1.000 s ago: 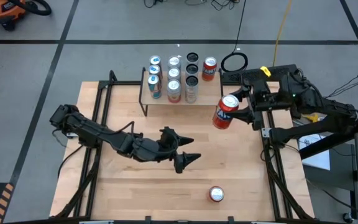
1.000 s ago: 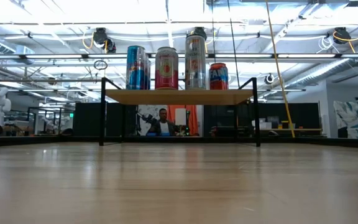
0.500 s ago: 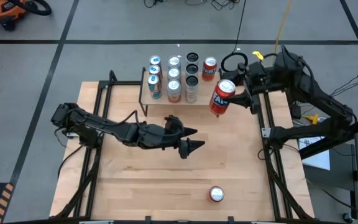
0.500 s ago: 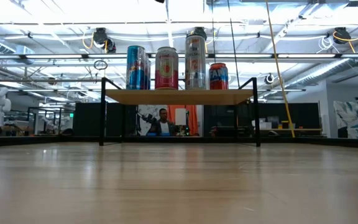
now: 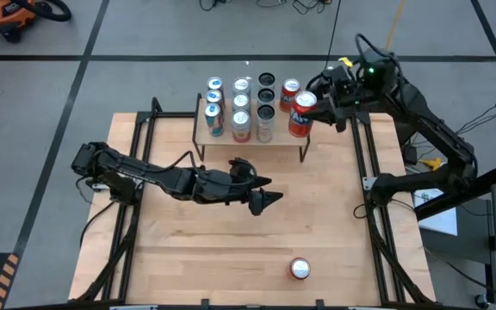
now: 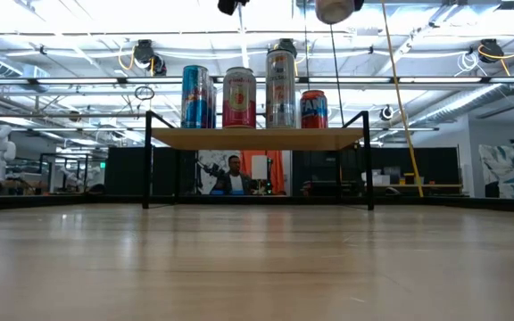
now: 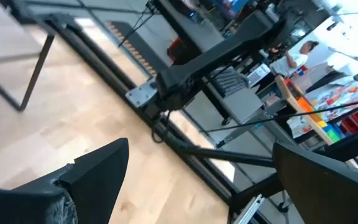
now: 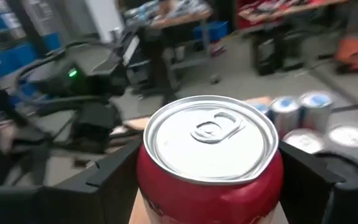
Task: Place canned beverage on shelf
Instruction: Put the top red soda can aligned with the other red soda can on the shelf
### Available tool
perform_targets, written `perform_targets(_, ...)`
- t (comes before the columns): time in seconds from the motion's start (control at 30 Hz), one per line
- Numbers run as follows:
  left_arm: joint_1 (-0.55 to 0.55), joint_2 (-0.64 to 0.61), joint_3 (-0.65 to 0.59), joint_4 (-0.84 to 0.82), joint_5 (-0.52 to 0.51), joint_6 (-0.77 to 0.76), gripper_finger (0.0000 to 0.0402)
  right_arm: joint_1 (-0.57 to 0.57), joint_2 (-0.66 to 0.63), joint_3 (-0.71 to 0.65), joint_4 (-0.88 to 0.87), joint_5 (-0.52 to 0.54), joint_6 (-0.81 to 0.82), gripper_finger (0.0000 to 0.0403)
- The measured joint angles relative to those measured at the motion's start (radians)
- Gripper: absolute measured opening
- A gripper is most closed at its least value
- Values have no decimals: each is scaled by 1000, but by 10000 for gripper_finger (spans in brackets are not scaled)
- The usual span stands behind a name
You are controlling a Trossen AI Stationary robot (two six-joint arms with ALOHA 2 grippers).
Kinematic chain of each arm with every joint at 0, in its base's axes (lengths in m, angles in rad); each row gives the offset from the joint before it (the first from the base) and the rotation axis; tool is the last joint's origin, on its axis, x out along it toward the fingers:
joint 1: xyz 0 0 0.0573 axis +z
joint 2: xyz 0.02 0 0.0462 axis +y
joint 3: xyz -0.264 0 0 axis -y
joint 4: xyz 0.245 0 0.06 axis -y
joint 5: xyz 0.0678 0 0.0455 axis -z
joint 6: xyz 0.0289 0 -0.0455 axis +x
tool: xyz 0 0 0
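Looking straight down, the shelf (image 5: pixel 250 138) stands at the table's (image 5: pixel 188 258) far edge, carrying 3 rows of upright cans (image 5: pixel 239 108) plus 1 red can (image 5: pixel 290 89) at its right rear. The right claw (image 5: pixel 313 110) grips another red can (image 5: pixel 300 114), upright with its long axis vertical and its silver top facing up, held over the shelf's right end just in front of the standing red one. 1 second ago this can hung tilted over the table, right of the shelf and nearer the front; now it is above the shelf. The left claw (image 5: pixel 257 191), fingers spread and empty, hovers over mid-table, slightly nearer the shelf than before. A spare can (image 5: pixel 300 269) stands near the front edge.

In the low view, 4 cans show in line on the shelf (image 6: pixel 257 138): blue (image 6: pixel 196 96), pink (image 6: pixel 238 97), tall silver (image 6: pixel 281 88), short red (image 6: pixel 313 109). The gripped can's base (image 6: pixel 334 9) now pokes in at the top edge, above the shelf, where nothing showed earlier.

The left wrist view shows its 2 fingers (image 7: pixel 98 171) wide apart over bare wood.

The right wrist view shows the can's top (image 8: pixel 209 139), pull-tab up, clamped between both fingers (image 8: pixel 114 180), with silver can tops (image 8: pixel 316 121) beyond.
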Motion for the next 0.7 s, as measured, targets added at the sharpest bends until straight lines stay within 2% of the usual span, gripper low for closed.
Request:
perform_targets(0.2, 0, 0, 0, -36, 40, -45, 400, -92, 51, 0, -154, -179, -136, 283)
perform_targets(0.3, 0, 0, 0, -66, 57, -72, 400, -137, 70, -14, -171, -254, -195, 283)
perform_targets(0.47, 0, 0, 0, -83, 69, -79, 400, -204, 83, -102, -79, -362, -199, 283)
perform_targets(0.7, 1, 0, 0, -116, 70, -103, 400, -240, 83, -294, 94, -439, -103, 283)
